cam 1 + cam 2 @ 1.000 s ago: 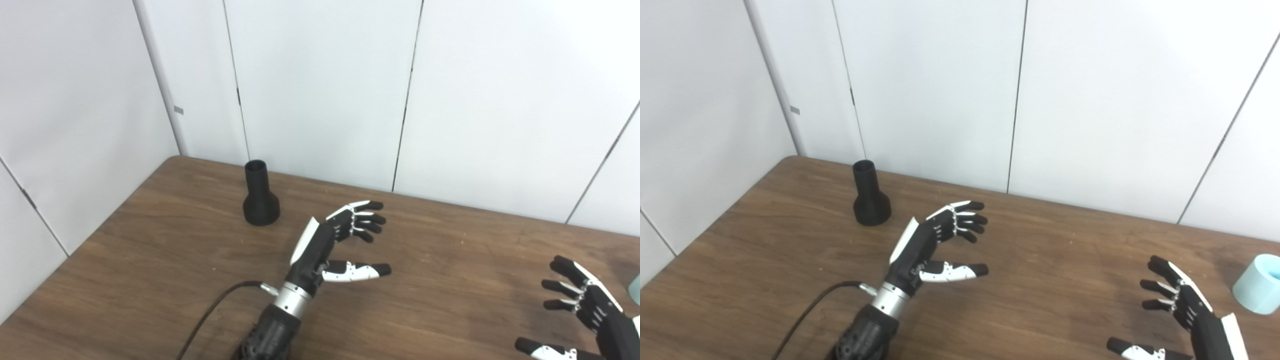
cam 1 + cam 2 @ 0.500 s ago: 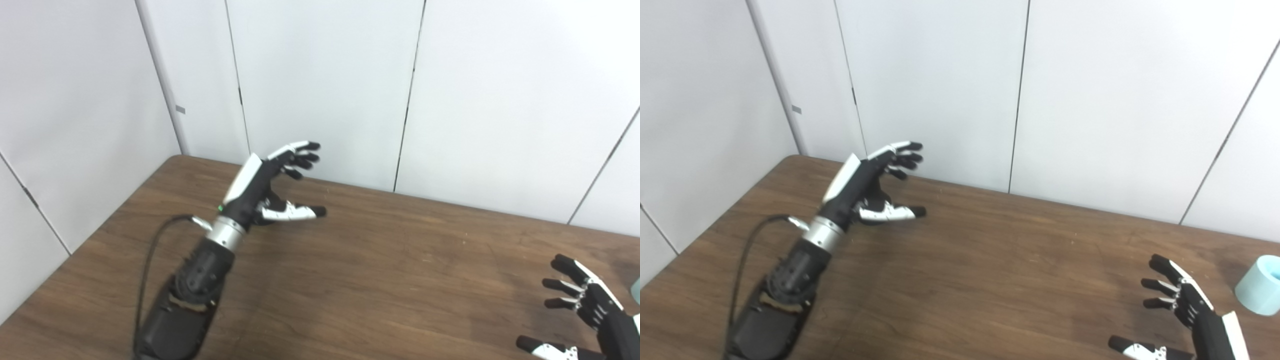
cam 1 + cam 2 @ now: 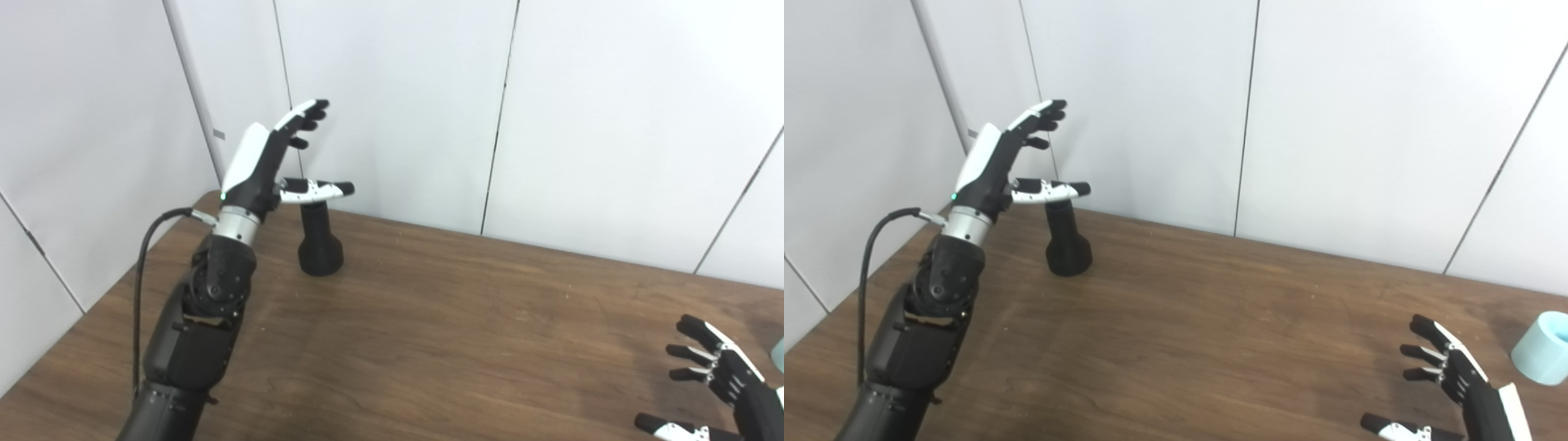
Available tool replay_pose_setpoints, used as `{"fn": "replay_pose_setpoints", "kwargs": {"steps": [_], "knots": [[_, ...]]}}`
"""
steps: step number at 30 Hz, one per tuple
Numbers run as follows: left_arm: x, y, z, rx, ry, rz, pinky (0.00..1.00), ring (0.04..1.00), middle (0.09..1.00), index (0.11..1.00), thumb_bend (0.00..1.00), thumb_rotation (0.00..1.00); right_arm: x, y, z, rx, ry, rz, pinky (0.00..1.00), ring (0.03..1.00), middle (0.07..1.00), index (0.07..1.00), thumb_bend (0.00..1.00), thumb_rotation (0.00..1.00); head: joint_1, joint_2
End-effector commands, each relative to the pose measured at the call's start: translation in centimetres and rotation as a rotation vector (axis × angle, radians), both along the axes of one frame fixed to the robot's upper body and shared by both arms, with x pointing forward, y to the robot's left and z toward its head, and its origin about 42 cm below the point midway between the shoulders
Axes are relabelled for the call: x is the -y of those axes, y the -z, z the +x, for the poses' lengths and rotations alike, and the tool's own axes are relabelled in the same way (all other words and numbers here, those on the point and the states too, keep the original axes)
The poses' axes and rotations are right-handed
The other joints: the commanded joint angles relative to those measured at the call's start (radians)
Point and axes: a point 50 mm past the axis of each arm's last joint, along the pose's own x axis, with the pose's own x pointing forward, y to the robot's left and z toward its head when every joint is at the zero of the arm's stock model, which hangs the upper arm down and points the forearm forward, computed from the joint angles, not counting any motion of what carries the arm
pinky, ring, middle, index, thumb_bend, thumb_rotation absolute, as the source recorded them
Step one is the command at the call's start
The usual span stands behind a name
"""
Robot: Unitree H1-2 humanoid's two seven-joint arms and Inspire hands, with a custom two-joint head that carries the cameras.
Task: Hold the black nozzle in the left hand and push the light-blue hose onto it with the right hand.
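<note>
Rising in the left eye view, the left hand has gone from lower over the table to above the upright black plastic nozzle on the brown wooden table, fingers spread, empty. In the right eye view, the right hand waits open beside the light-blue hose piece; grasping with the left hand comes next.

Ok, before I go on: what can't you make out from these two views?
- Black nozzle: the left hand thumb crosses its top in both views, so contact is unclear.
- Light-blue hose: cut by the right edge, a sliver in the left eye view.
- Right hand: cut by the bottom edge.
</note>
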Motion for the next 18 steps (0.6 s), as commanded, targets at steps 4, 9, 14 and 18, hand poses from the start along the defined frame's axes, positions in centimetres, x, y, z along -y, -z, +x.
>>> {"fn": "replay_pose_setpoints", "kwargs": {"steps": [4, 9, 14, 18], "knots": [[-1.5, -2.7, 0.7, 0.013, -0.096, 0.04, 0.81, 0.902, 0.859, 0.872, 0.86, 0.22, -0.1, -1.9, 0.7, 0.094, -0.024, 0.001, 0.6, 0.743, 0.853, 0.849, 0.74, 0.04, 0.001, 0.002], [-1.9, -2.5, 0.9, -0.078, -0.141, 0.035, 0.79, 0.913, 0.88, 0.896, 0.91, 0.24, -0.1, -2.0, 0.7, 0.096, -0.028, 0.008, 0.6, 0.739, 0.854, 0.85, 0.74, 0.05, -0.002, 0.004], [-2.4, -2.0, 1.2, -0.186, -0.207, 0.044, 0.83, 0.915, 0.91, 0.913, 0.96, 0.3, -0.2, -2.0, 0.6, 0.095, -0.028, 0.012, 0.59, 0.729, 0.851, 0.846, 0.75, 0.06, -0.007, 0.005], [-2.4, -1.3, 1.5, -0.277, -0.234, 0.067, 0.9, 0.941, 0.928, 0.944, 0.99, 0.35, -0.1, -2.0, 0.6, 0.097, -0.026, 0.011, 0.58, 0.723, 0.847, 0.843, 0.75, 0.07, -0.007, 0.005]]}}
